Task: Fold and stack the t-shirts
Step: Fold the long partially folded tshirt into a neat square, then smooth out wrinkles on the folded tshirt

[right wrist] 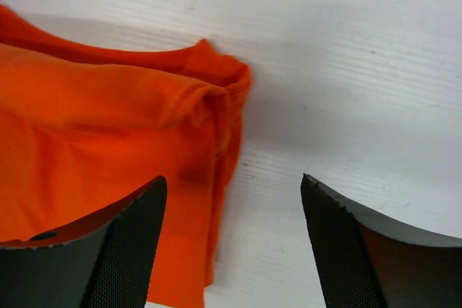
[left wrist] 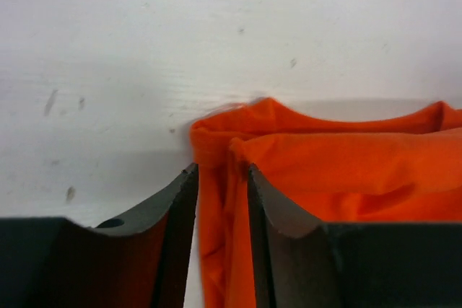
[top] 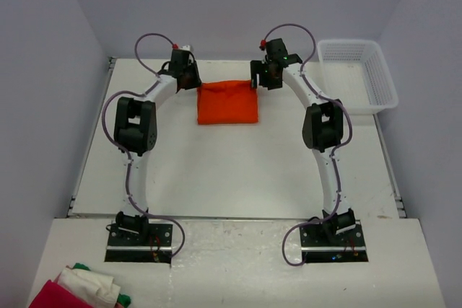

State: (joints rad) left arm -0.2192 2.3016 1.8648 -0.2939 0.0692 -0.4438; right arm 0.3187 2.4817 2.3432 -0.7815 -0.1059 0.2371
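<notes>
Looking down from the top camera, we see the folded orange t-shirt near the bench's far edge, mid-width, between the left gripper and the right gripper. Left wrist: jaws slightly parted, loosely straddling the t-shirt's left edge. Right wrist: jaws wide apart, holding nothing, over its right edge.

Orange t-shirt, folded rectangular, flat on the table, far middle.
</notes>
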